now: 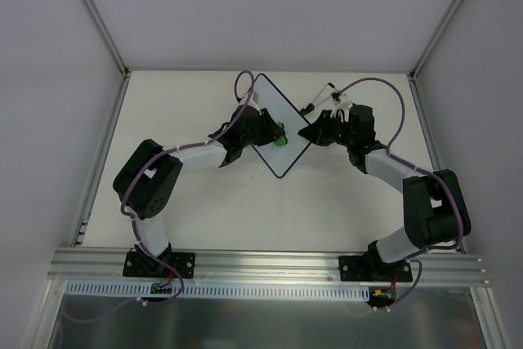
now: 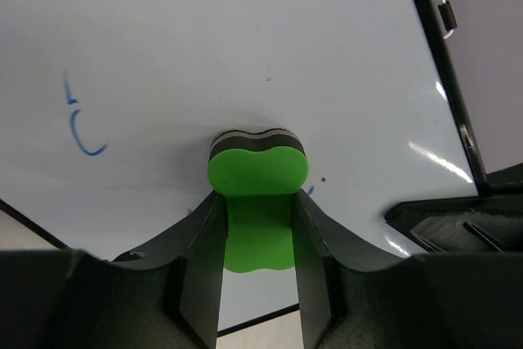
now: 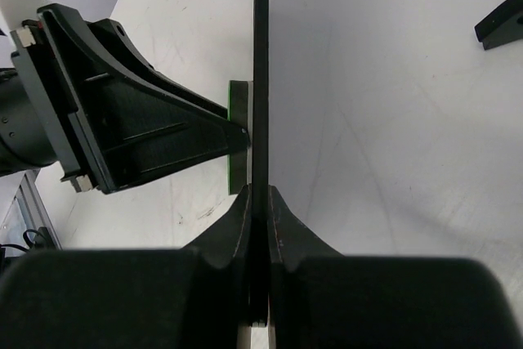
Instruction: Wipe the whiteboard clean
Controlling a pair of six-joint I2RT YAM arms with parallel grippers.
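- The left fingers (image 2: pixel 200 243) are closed narrowly on the green eraser (image 2: pixel 258 171), one finger on each flank. Its dark felt face is pressed flat against the whiteboard (image 2: pixel 245 46).
- The right fingers (image 3: pixel 235 234) are pinched shut on the whiteboard's thin black rim. In the right wrist view the board runs edge-on straight up between them, with the eraser touching its left face.
- The whiteboard sits over the middle of the table (image 1: pixel 204 210), between the two arms, gripped at its right corner. From above it shows as a diamond. It looks raised on edge rather than lying flat, but how steeply it leans cannot be told.
- Judged from the left wrist view, the wiping is under way and not finished. The broad stretch of board above and around the eraser is clean white.
- Some blue marks (image 2: pixel 82 128) are left to wipe: a short stroke and a hooked curve, well apart from the eraser on its left. A tiny blue speck also lies just beside the eraser's right lobe.
- The strip of board hidden behind the left fingers cannot be judged, nor can the board's other face.
- Out to the far edge of the table no container is in view, so there are no contents to report.
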